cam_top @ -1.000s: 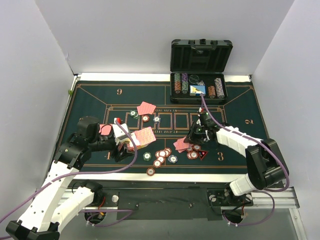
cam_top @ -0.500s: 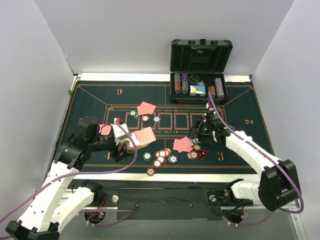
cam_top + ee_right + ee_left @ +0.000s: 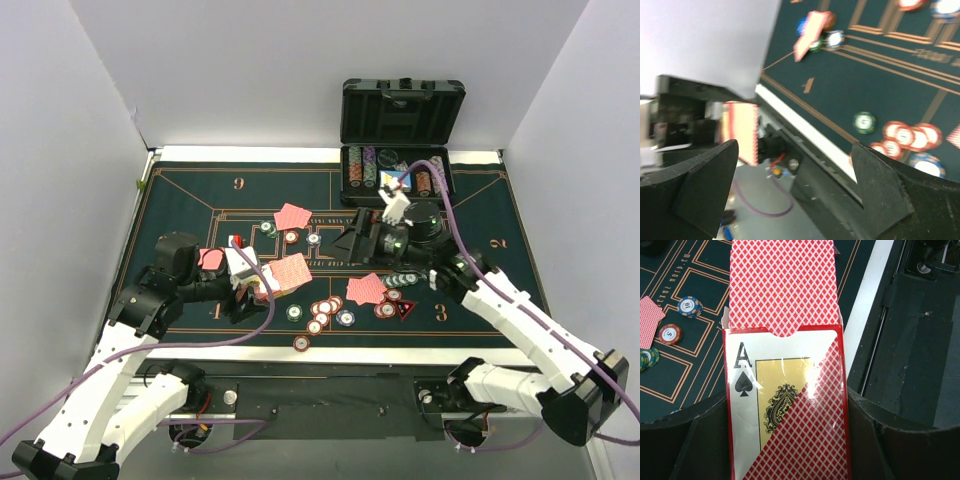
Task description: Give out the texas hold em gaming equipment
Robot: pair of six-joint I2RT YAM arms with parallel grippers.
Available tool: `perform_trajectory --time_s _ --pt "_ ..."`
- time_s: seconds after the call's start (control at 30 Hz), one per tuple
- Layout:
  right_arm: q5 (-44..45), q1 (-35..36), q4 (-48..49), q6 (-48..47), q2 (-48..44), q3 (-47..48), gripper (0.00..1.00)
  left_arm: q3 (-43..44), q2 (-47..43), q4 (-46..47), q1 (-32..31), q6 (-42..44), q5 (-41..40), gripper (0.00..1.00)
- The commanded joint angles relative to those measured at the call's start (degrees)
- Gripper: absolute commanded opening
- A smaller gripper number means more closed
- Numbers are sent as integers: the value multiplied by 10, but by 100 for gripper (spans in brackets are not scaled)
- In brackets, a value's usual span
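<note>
The red diamond-patterned card box [image 3: 785,405], printed with an ace of spades, sat clamped between my left jaws over the near-left part of the dark green felt mat [image 3: 180,200] on the counter. Over the last second the left arm had not moved. The right jaws had lifted off the pink-red-backed playing cards [image 3: 366,289] right of centre, swung farther away and spread apart, empty. Only the left wrist view showed the ace. The overhead and right wrist views showed the stripe-edged poker chips [image 3: 322,310] clustered near centre.
</note>
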Motion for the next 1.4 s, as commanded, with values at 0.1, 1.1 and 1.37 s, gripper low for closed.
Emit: perform_trajectory --time_s 0.1,1.1,1.37 --pt "-77 71 151 79 74 43 93 25 1 37 2 -6 23 0" --pt "-107 100 292 179 147 -30 62 28 -4 42 2 -8 22 0" --pt "-109 73 282 180 116 -49 53 27 -4 42 2 -8 21 0"
